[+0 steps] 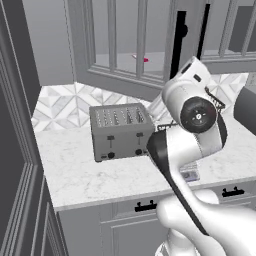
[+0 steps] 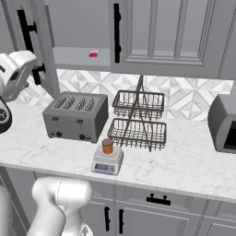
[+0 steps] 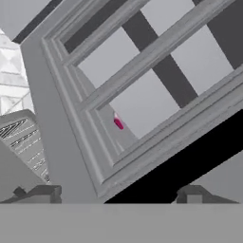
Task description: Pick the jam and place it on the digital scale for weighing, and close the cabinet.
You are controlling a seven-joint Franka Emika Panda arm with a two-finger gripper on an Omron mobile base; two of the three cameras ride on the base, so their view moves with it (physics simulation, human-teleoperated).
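Facing the cabinet (image 3: 142, 99) door, your gripper (image 3: 118, 193) is standing with its fingers wide apart and gripping nothing. You are seeing the door's glazed frame close ahead. Behind, the jam (image 2: 107, 146) is sitting upright on the digital scale (image 2: 107, 161), just in front of the toaster (image 2: 76, 116).

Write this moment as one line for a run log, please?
jam: on digital scale | cabinet: door ajar | end effector: open, at door, holding nothing | next: push shut
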